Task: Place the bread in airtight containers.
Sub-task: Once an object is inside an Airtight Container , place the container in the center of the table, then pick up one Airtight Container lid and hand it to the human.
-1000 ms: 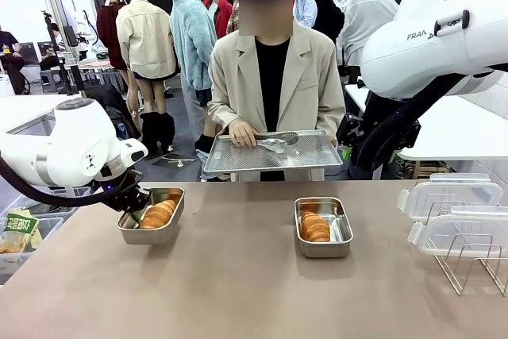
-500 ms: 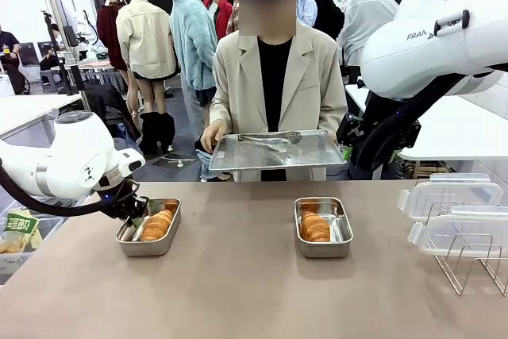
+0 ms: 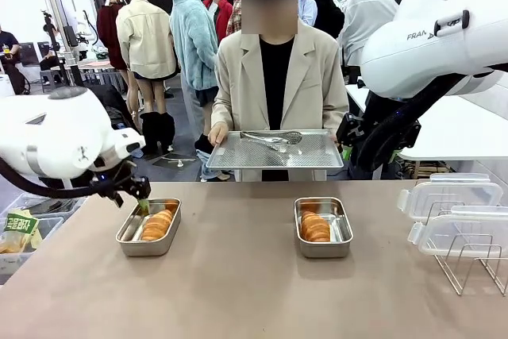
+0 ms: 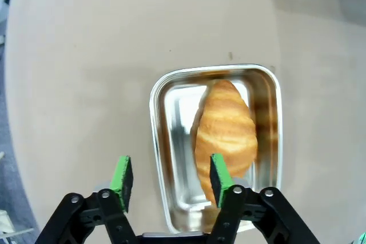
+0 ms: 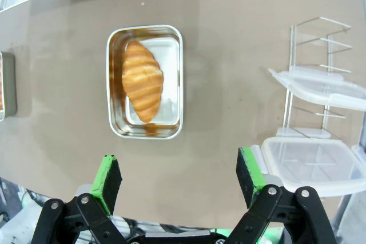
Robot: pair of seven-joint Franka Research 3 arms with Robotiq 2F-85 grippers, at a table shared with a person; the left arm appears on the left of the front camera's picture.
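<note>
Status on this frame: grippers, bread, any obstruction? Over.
Left gripper open, empty, over left pan, one croissant inside. Right gripper open, empty, high over table; right pan holds one croissant. Lids off, on wire rack; no obstruction seen.

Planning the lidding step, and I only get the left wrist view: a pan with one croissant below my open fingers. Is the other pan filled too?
Observer: Yes, the right pan holds one croissant.
Operator: Where are the lids?
Observer: Two clear lids sit at the right end of the table, neither fitted yet.
Operator: Is the right gripper free?
Observer: Yes, the right gripper hangs open and empty above the table.
</note>
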